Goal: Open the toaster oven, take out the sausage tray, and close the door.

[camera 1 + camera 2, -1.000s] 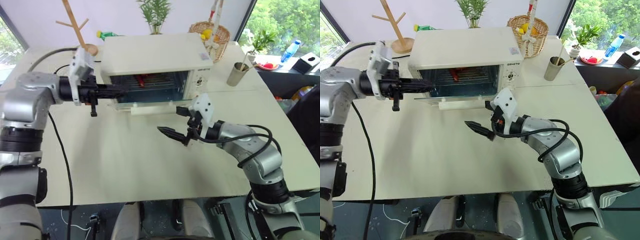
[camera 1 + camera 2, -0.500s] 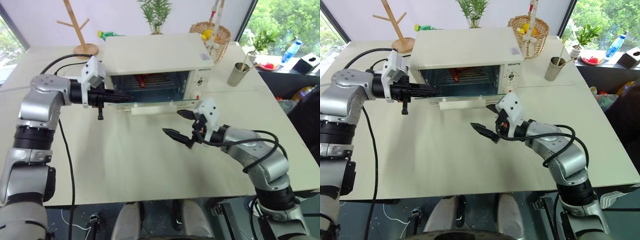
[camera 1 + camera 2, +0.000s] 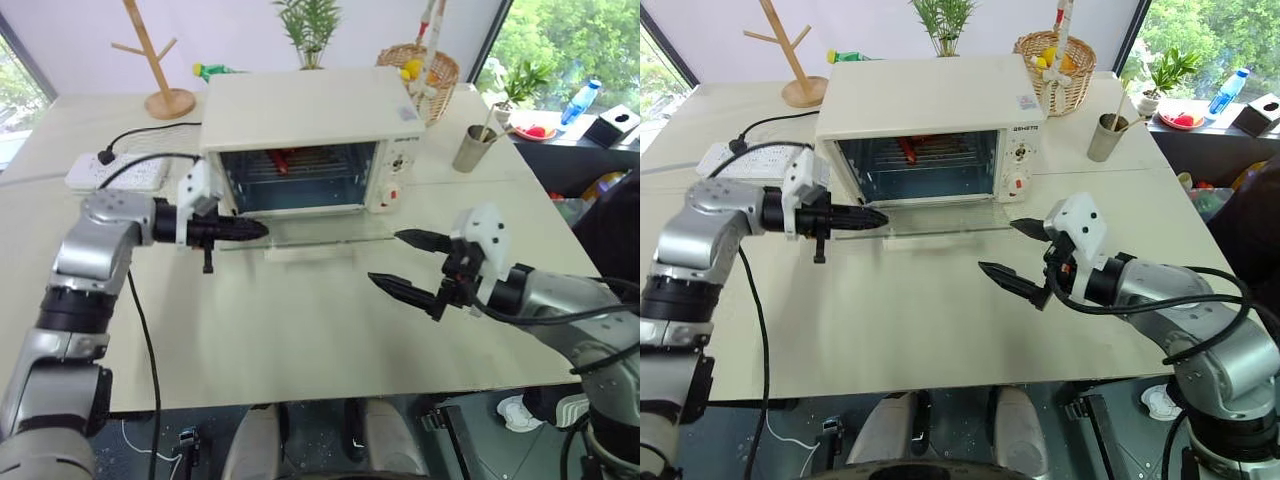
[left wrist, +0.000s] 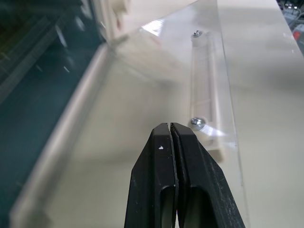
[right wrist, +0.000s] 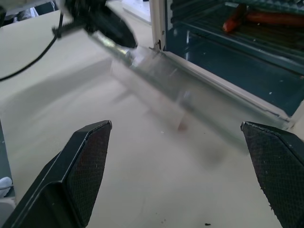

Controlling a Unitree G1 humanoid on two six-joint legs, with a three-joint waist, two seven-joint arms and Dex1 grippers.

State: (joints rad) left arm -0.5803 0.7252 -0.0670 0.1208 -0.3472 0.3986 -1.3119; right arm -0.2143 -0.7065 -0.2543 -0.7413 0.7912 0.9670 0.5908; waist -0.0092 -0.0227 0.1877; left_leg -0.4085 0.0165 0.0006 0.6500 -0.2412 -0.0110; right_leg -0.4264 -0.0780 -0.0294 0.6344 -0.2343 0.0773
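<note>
Right gripper (image 3: 409, 262) hangs over bare table (image 3: 300, 330) in front of the oven (image 3: 305, 140), fingers spread wide, nothing between them; open tabletop on all sides of it. Left gripper (image 3: 258, 229), fingers pressed together and empty, sits at the left corner of the door (image 3: 300, 232), which is folded only partly down, handle (image 3: 310, 251) at its front edge. Oven mouth is clear. Tray (image 3: 300, 160) lies deep inside on the rack, red sausages visible at the back left.
</note>
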